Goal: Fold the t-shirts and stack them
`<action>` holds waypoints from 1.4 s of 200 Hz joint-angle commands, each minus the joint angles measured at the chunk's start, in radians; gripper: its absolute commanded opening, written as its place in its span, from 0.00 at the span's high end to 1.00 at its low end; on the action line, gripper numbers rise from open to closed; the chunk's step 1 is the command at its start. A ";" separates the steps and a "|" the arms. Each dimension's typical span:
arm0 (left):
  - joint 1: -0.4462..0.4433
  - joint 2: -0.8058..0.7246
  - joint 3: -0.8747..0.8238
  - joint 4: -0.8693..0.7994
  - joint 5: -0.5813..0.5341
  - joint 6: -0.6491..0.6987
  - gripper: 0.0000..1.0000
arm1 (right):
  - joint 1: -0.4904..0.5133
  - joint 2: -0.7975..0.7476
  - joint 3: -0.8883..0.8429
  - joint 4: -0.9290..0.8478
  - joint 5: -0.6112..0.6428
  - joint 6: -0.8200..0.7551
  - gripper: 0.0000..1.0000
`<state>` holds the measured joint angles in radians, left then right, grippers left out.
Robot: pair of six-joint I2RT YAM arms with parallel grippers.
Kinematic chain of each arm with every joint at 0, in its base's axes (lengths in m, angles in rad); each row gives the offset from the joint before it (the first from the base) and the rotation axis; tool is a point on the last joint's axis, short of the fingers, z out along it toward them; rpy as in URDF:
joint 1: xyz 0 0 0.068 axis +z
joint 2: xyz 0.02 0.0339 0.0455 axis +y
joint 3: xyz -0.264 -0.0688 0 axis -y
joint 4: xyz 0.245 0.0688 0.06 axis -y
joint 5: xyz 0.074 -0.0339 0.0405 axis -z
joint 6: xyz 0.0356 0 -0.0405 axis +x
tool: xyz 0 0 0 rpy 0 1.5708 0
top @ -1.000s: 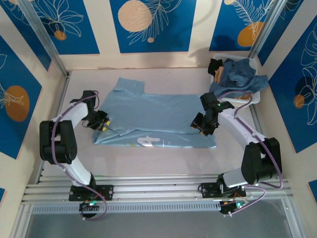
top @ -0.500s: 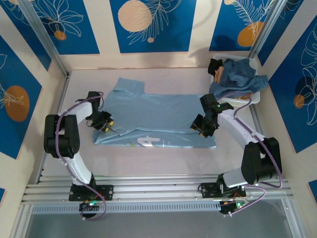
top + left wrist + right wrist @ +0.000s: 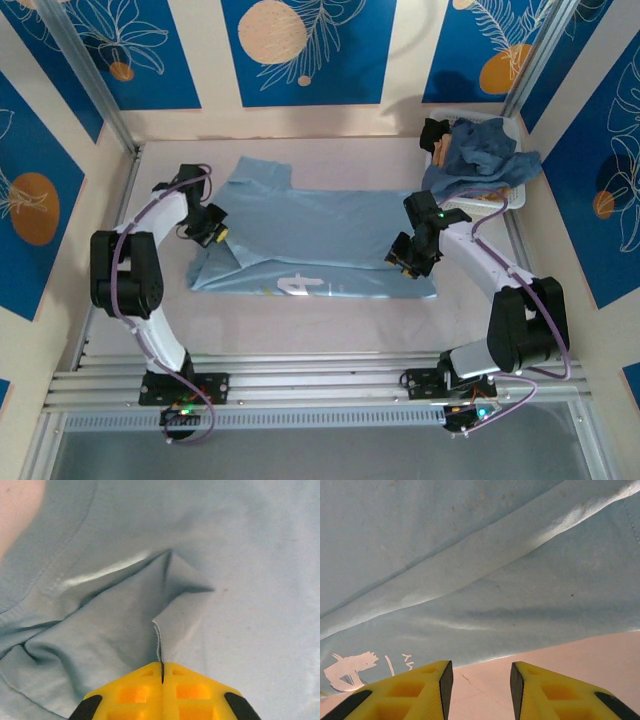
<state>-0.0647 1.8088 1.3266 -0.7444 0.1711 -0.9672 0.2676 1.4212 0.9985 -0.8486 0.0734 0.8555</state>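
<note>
T-shirt [image 3: 240, 580] fold in left end effector [image 3: 162, 667]

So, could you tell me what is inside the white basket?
A crumpled darker blue t-shirt is heaped in the basket, draping over its rim; black and orange-tan cloths show beside it.

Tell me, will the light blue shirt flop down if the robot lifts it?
Probably floppy: the light blue shirt bunches into soft folds where the left jaws pinch it. Likely thin and light too, since it lies almost flat on the table.
</note>
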 commanded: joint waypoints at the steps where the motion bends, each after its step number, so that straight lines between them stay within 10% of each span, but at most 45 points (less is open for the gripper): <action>1: -0.022 0.053 0.089 -0.070 -0.013 0.042 1.00 | 0.005 -0.009 0.002 -0.007 -0.032 0.010 0.62; 75: -0.059 0.311 0.437 -0.194 -0.011 0.127 1.00 | -0.008 0.006 -0.003 -0.007 -0.059 0.008 0.63; 104: -0.068 0.351 0.549 -0.230 -0.115 0.202 0.73 | -0.016 0.002 -0.012 -0.008 -0.072 0.006 0.63; 134: -0.085 0.225 0.477 -0.135 -0.173 0.268 0.48 | -0.022 -0.008 -0.018 -0.006 -0.074 0.005 0.63; 195: -0.131 0.070 0.115 -0.034 0.074 0.013 0.52 | -0.023 0.002 -0.029 0.012 -0.087 0.013 0.62; 280: -0.166 0.102 -0.018 0.091 0.064 -0.009 0.51 | -0.026 -0.005 -0.036 0.017 -0.094 0.013 0.62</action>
<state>-0.2333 1.8771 1.3048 -0.7067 0.2337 -0.9710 0.2481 1.4242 0.9787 -0.8253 0.0105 0.8558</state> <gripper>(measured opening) 0.493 0.377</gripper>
